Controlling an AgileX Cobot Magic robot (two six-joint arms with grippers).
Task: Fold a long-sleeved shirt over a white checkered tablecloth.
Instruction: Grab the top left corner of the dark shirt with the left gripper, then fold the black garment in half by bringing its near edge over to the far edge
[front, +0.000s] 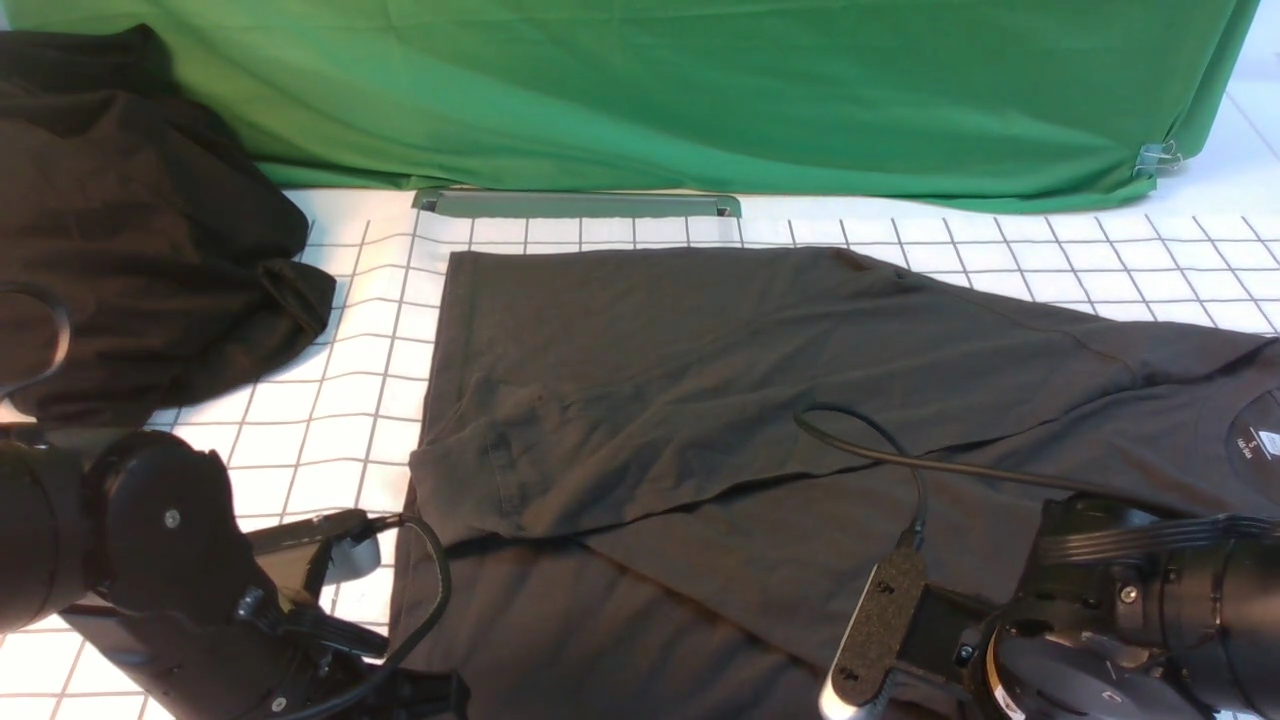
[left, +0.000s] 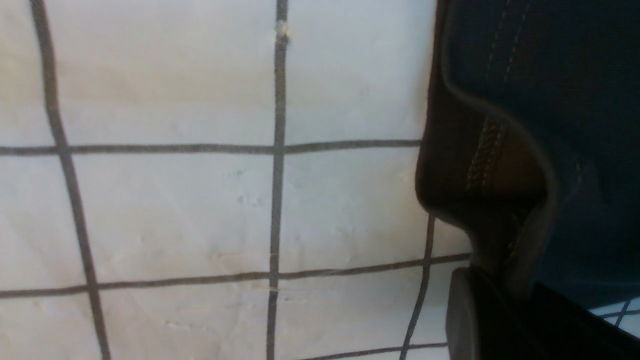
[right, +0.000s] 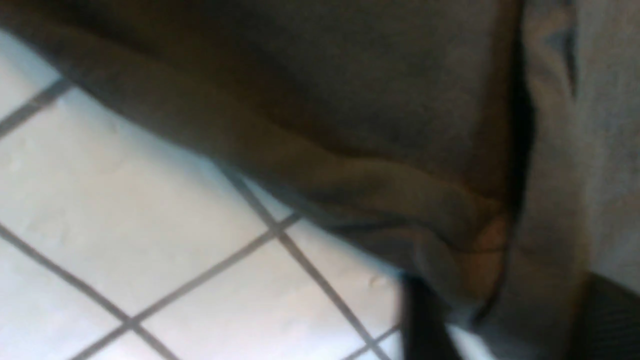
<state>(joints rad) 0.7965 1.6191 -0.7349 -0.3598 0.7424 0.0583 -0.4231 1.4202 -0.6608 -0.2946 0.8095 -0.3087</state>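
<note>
The dark grey long-sleeved shirt (front: 700, 380) lies spread on the white checkered tablecloth (front: 330, 420), with one sleeve folded across its body and its collar label (front: 1265, 440) at the right edge. My left arm (front: 180, 560) is low at the shirt's near left corner. In the left wrist view my left gripper (left: 515, 305) is shut on the stitched hem (left: 480, 165). My right arm (front: 1100, 620) is at the near right. In the blurred right wrist view a bunched shirt edge (right: 470, 250) sits between the fingers of my right gripper (right: 515, 320); whether they pinch it does not show.
A black plain heap of cloth (front: 130, 230) lies at the far left. A green draped cloth (front: 700, 90) closes the back, with a grey-green bar (front: 580, 204) at its foot. The right arm's cable (front: 900, 460) loops over the shirt.
</note>
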